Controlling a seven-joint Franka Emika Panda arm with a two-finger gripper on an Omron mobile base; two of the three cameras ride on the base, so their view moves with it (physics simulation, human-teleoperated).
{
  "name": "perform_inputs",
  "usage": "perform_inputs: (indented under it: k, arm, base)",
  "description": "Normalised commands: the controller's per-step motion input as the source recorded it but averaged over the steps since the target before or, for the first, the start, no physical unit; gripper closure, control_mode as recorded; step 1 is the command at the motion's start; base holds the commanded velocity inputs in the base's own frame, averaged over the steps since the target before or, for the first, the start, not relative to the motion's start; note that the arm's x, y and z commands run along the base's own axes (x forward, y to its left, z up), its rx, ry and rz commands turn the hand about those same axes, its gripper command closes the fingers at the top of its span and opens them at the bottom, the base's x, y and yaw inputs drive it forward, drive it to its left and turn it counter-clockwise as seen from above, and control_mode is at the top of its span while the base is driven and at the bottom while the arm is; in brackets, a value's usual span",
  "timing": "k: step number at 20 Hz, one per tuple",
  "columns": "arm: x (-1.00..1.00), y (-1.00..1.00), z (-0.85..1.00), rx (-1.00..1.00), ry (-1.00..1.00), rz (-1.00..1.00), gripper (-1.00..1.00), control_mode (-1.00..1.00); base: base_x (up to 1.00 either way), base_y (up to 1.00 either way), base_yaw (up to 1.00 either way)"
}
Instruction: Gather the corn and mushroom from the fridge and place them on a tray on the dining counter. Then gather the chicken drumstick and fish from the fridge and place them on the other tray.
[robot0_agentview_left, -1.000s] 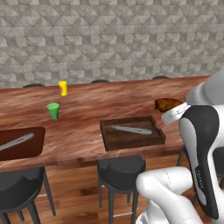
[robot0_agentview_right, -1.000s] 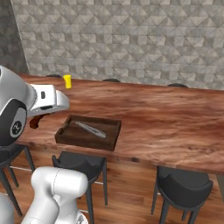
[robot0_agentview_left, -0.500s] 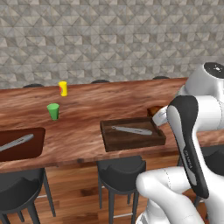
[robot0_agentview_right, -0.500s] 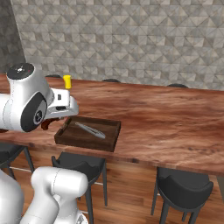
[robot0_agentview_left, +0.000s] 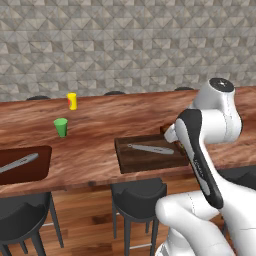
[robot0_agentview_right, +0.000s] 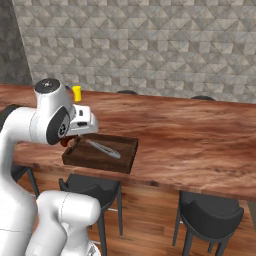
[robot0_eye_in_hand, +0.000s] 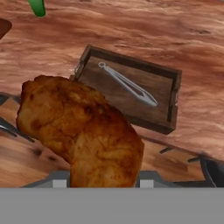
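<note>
At the far left of the left base view, a dark tray (robot0_agentview_left: 37, 167) sits on the wooden tabletop (robot0_agentview_left: 95, 145) with a pair of slim silvery tongs (robot0_agentview_left: 19, 162) lying in it. Behind it stand a small green cup (robot0_agentview_left: 61, 127) and, farther back, a yellow cup (robot0_agentview_left: 72, 101). Toward the middle, a second dark tray (robot0_agentview_left: 150, 155) rests near the front edge of the tabletop and carries another pair of slim silvery tongs (robot0_agentview_left: 150, 148). Black stools (robot0_agentview_left: 137, 192) stand below the edge. Just right of this tray, the white arm bends over the tabletop, and the chicken drumstick (robot0_agentview_left: 167, 129) peeks out as a brown patch behind it. In the right base view the drumstick (robot0_agentview_right: 69, 142) shows beneath the gripper (robot0_agentview_right: 72, 141), at the tray's (robot0_agentview_right: 117, 162) left end. The hand view shows the gripper clamped on the browned drumstick (robot0_eye_in_hand: 83, 131), held above the tabletop's front edge, with the tray (robot0_eye_in_hand: 173, 105) and its tongs (robot0_eye_in_hand: 127, 83) just beyond it.
</note>
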Motion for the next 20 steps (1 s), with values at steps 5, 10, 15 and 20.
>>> perform_inputs:
  k: [5, 10, 15, 20]
  arm:
    - [0.65, 0.0, -0.49, -0.01, -0.01, 0.0, 1.0, -1.0]
    - [0.49, 0.13, -0.57, -0.01, -0.01, 0.0, 1.0, -1.0]
    - [0.41, 0.2, -0.4, 0.0, 0.0, 0.0, 1.0, -1.0]
    - [0.31, 0.18, -0.12, 0.0, 0.0, 0.0, 1.0, -1.0]
  base:
    - [0.0, 0.0, 0.0]
    - [0.0, 0.0, 0.0]
    - [0.0, 0.0, 0.0]
    - [0.0, 0.0, 0.0]
